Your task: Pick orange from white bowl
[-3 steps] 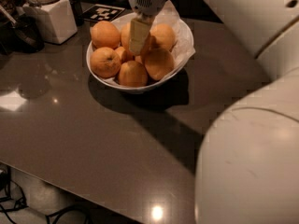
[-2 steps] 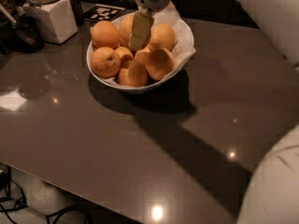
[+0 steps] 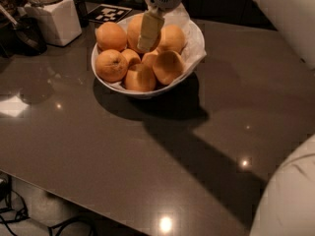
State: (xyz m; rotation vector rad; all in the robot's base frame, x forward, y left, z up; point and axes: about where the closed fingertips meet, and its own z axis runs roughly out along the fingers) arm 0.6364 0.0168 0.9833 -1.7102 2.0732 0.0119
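The white bowl [image 3: 147, 93] stands on the dark table at the upper middle, with crumpled white paper lining [image 3: 193, 37] above its right rim. It holds several oranges. One at the left front [image 3: 110, 65] has a puckered stem dimple. Smooth ones lie at the back left [image 3: 111, 36], right back [image 3: 173, 37] and front [image 3: 140, 77]. My gripper [image 3: 145, 45] reaches down from the top edge into the middle of the pile, against a tall orange [image 3: 133, 29] at the back centre. Its tip sits between the fruits.
A white square-based jar [image 3: 54, 21] and a dark object [image 3: 24, 33] stand at the back left. A black-and-white marker tag [image 3: 109, 13] lies behind the bowl. White arm parts fill the top right [image 3: 290, 18] and bottom right [image 3: 290, 195]. The table's front edge runs along the lower left.
The large white arm part at the lower right has swung out to the right, uncovering more table. The gripper stays in the bowl at nearly the same spot.
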